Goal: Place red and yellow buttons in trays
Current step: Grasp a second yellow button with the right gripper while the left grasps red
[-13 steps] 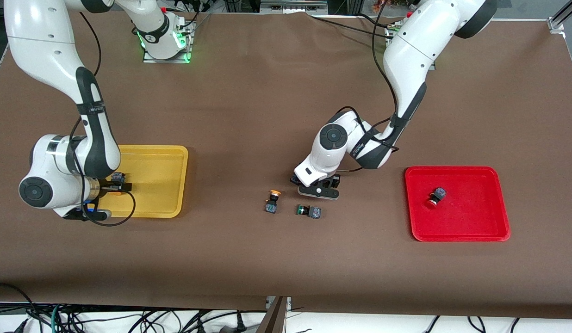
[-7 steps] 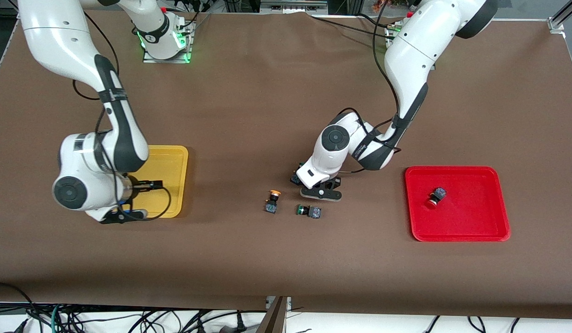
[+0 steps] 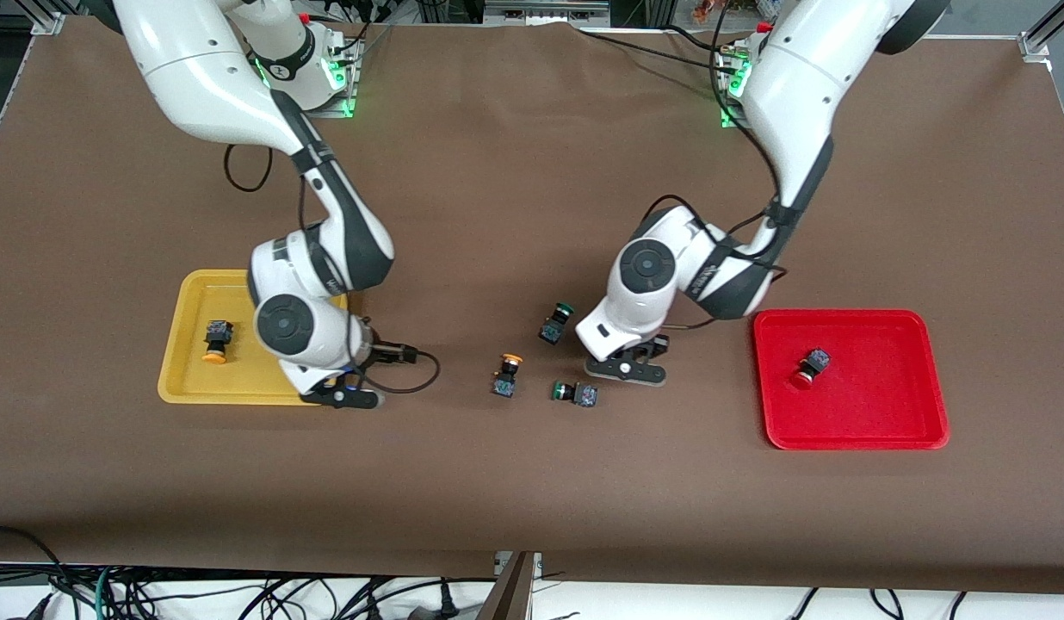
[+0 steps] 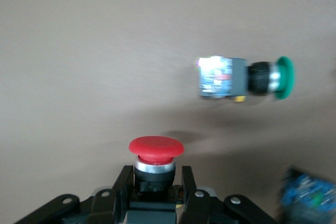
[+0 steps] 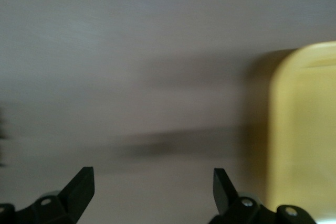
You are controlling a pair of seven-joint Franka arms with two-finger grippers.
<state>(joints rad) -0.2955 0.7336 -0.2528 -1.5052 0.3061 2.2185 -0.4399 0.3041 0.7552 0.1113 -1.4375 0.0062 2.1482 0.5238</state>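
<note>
Left claw (image 4: 156, 190) clamps a red button (image 4: 156, 150) by its body, cap up, over the surface (image 3: 515, 482) at 9 o'clock of the red tray (image 3: 850, 430), ready to drop beside the red one (image 3: 809, 367) there. Right claw (image 5: 152, 184), wide open and empty, sits by the yellow tray (image 3: 181, 362), which holds one yellow button (image 3: 216, 338); the other (image 3: 506, 375) lies mid-surface.

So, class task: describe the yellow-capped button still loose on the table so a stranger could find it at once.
Start at the yellow tray and move along the table toward the red tray. Roughly midway lie three loose push-buttons; take the yellow-capped button, the one nearest the yellow tray. The other two have green caps.
</note>
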